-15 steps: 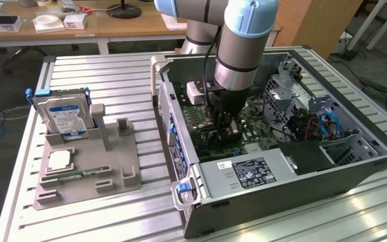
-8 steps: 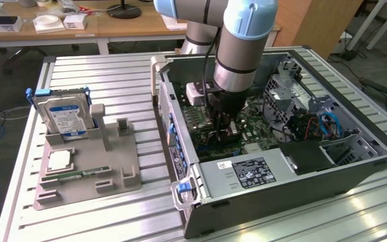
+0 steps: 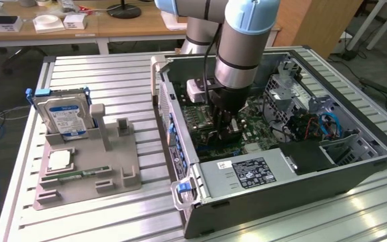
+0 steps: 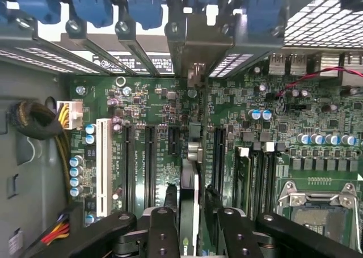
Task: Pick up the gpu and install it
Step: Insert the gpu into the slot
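The gpu point(image 4: 191, 173), a thin dark circuit card with a pale metal bracket strip, is standing on edge in a motherboard slot inside the open black computer case point(image 3: 281, 191), its bracket meeting the rear slot openings. The black two-finger gripper point(image 4: 193, 212) is straddling the card's upper edge; whether its fingers are pressing the card cannot be told. On the slatted aluminium table point(image 3: 99, 75), a grey parts holder point(image 3: 89, 171) is carrying a silver, blue-labelled hard drive point(image 3: 62, 116).
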`<state>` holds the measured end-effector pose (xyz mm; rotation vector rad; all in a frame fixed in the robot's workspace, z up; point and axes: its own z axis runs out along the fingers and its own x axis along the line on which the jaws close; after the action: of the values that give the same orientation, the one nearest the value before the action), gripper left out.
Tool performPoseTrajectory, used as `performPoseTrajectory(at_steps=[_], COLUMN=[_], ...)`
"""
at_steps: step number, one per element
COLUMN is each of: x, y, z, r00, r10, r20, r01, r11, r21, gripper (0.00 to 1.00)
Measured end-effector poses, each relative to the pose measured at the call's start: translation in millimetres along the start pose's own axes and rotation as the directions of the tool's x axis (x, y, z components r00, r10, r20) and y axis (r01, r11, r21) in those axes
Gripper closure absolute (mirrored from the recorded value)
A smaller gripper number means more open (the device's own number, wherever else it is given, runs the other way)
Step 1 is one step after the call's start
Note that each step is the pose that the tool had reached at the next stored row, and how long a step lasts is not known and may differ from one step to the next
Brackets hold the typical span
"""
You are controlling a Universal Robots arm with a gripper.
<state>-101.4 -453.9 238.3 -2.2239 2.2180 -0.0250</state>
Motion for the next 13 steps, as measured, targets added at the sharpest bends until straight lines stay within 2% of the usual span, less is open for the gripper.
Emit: performPoseTrajectory(at_steps=[13], x=[0.2], y=[-0.1], z=[-20.0], r00=[1.0000], r10=[0.000], r20=[-0.0001], r01=[0.000], r11=[1.0000], r21=[0.0057], gripper=[0.67])
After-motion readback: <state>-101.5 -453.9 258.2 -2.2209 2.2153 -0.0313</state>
